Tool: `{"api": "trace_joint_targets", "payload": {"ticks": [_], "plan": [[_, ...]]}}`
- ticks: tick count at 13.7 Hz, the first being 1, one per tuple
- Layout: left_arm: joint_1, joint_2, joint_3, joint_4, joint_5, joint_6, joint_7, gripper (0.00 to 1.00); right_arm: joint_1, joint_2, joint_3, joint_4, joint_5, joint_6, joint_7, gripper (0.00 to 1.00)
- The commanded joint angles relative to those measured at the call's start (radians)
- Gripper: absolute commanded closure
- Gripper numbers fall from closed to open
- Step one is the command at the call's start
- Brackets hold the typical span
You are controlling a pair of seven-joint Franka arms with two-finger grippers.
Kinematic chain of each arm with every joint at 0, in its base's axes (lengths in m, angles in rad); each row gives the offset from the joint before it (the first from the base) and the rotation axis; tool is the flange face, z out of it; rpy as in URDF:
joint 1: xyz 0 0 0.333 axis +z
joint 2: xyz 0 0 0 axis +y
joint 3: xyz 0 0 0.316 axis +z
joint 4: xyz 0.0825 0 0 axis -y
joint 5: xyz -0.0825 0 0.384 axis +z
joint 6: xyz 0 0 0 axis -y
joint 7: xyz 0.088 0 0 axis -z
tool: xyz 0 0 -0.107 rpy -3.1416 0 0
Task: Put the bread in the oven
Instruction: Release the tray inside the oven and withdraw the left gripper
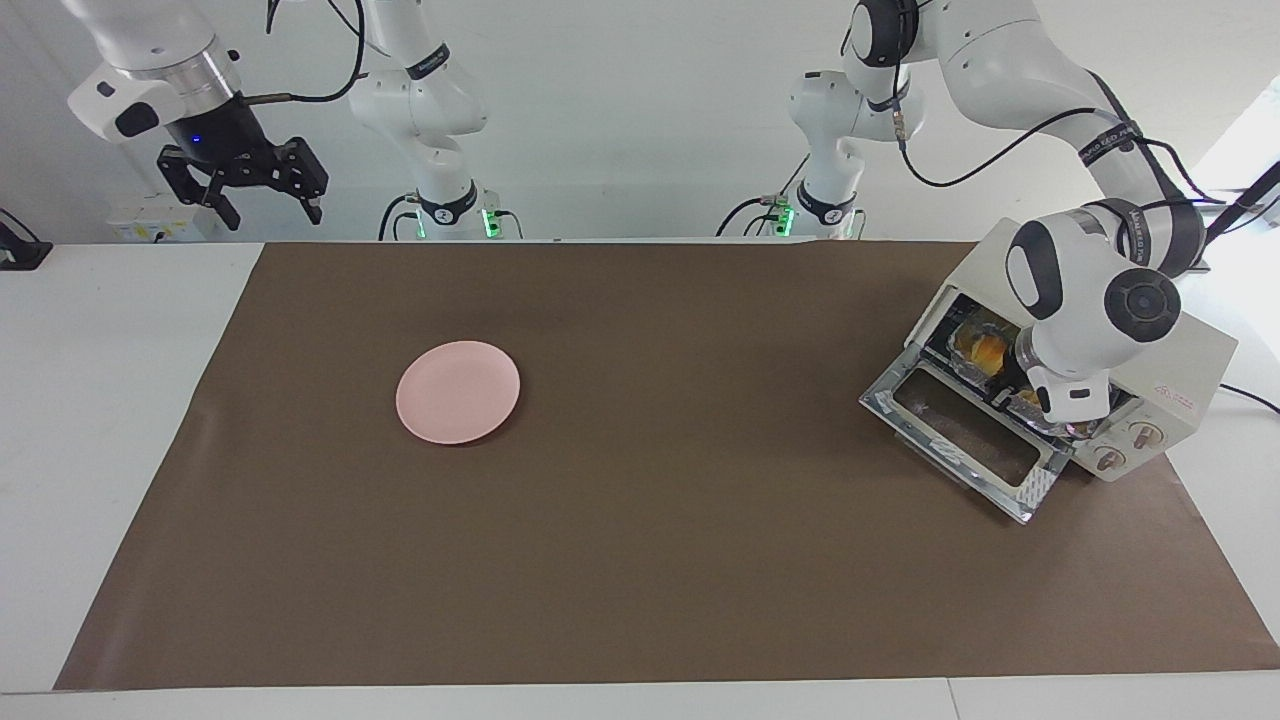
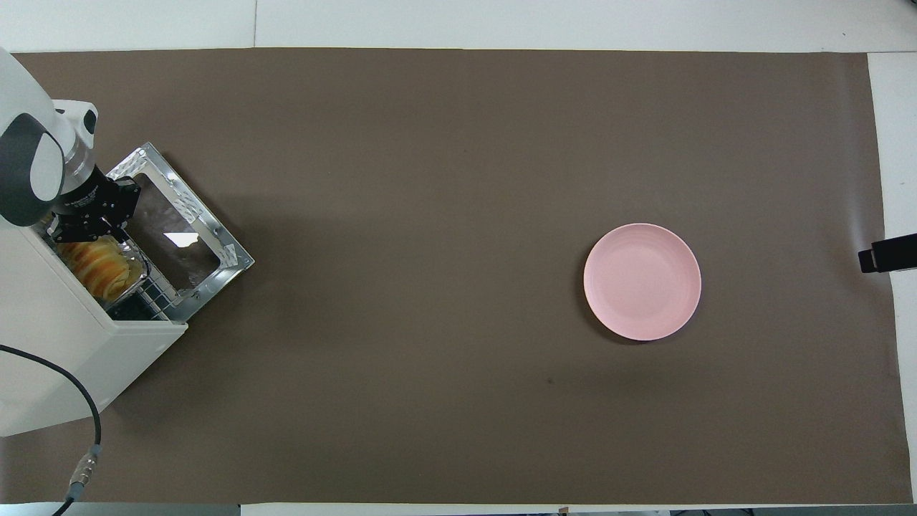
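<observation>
The bread [image 2: 97, 264], a row of yellow-orange slices, lies in a crinkled foil tray [image 2: 136, 264] on the wire rack just inside the cream-white oven [image 2: 50, 344]. The oven stands at the left arm's end of the table with its glass door [image 2: 175, 229] dropped open. My left gripper [image 2: 75, 231] is shut on the tray's rim at the oven's mouth, over the hinge end of the door. In the facing view the bread [image 1: 985, 350] shows inside the oven [image 1: 1180, 350], and the left wrist hides the fingers. My right gripper [image 1: 270, 208] waits open, raised over the right arm's end of the table.
A round pink plate [image 1: 458, 391] lies on the brown mat toward the right arm's end, also in the overhead view as the plate [image 2: 642, 281]. The open door [image 1: 960, 440] juts out over the mat in front of the oven. A cable trails beside the oven.
</observation>
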Motion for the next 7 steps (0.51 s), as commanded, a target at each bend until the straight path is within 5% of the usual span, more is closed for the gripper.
{"api": "trace_joint_targets", "payload": {"ticks": [1, 3, 4, 6, 7], "plan": [[0.023, -0.052, -0.007, -0.046, 0.022, -0.006, 0.033, 1.00, -0.009, -0.017, 0.005, -0.018, 0.003, -0.004, -0.016, 0.00], [0.026, -0.057, -0.007, -0.046, 0.022, -0.009, 0.050, 1.00, -0.009, -0.017, 0.005, -0.018, 0.003, -0.004, -0.016, 0.00], [0.026, -0.058, -0.007, -0.048, 0.022, -0.009, 0.062, 0.91, -0.009, -0.017, 0.005, -0.018, 0.003, -0.004, -0.016, 0.00], [0.026, -0.058, -0.007, -0.046, 0.020, -0.006, 0.072, 0.14, -0.009, -0.017, 0.005, -0.018, 0.003, -0.004, -0.016, 0.00], [0.026, -0.058, -0.007, -0.045, 0.020, -0.003, 0.073, 0.00, -0.009, -0.017, 0.005, -0.018, 0.004, -0.004, -0.015, 0.00]]}}
